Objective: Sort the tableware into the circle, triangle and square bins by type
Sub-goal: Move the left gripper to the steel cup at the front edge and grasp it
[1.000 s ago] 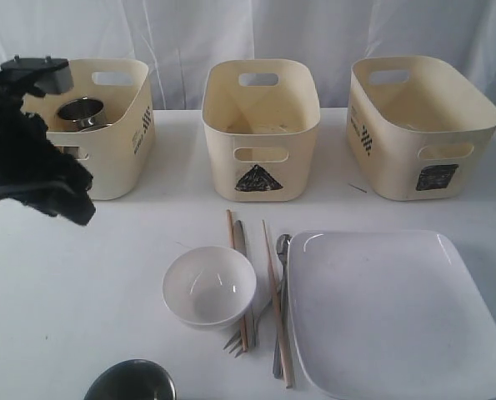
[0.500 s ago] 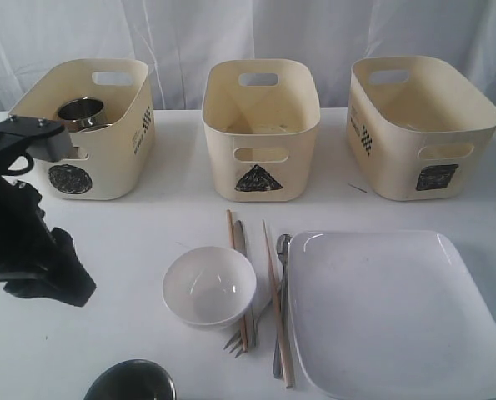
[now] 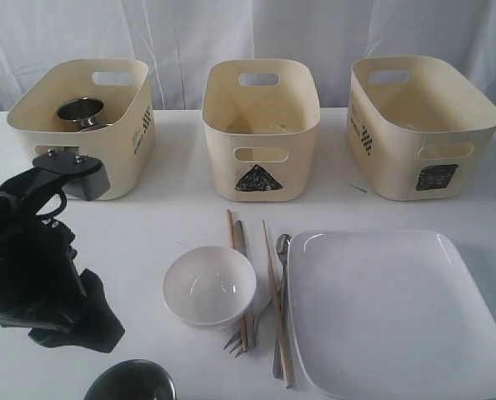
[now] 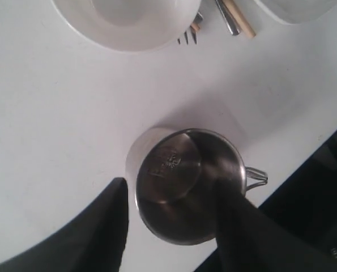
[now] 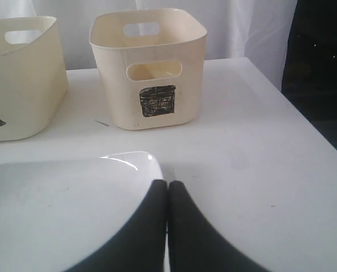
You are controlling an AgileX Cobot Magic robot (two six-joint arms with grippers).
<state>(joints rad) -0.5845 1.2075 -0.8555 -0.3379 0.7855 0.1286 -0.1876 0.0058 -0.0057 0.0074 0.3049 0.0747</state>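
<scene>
1. Left arm (image 3: 39,275): black, in the lower left of the exterior view. It leans down over a steel mug (image 3: 131,383) that the bottom edge cuts off, left of centre.
2. Left gripper (image 4: 171,190): the jaws are half open, with one finger outside that mug and the other over its opening. Nothing is clamped. I cannot tell whether a finger touches the mug wall. The mug stands upright, with its wire handle sticking out sideways.
3. Right gripper (image 5: 167,187): the fingers are pressed together with nothing between them. It hangs over a corner of the large white square plate (image 3: 398,317).
4. The plate lies flat on the white table (image 3: 147,225), in the lower right of the exterior view.
5. Small white bowl (image 3: 208,285): lower centre, upright, with the cutlery just to its right.
6. The cutlery lies between the bowl and the plate:
   - Two wooden chopsticks (image 3: 274,292) run roughly top to bottom.
   - The knife (image 3: 240,237) is beside the left stick.
   - The spoon (image 3: 283,246) is beside the plate edge.
   - The fork (image 3: 233,342) has its tines poking out below the bowl.
7. Three cream bins stand in a row across the upper part of the frame:
   - The circle bin (image 3: 127,125) is upper left, its mark covered by the arm's wrist block.
   - The triangle bin (image 3: 260,125) is upper centre, black triangle showing.
   - The square bin (image 3: 414,125) is upper right, black square showing.
8. A second steel mug (image 3: 81,112) sits inside the circle bin.
</scene>
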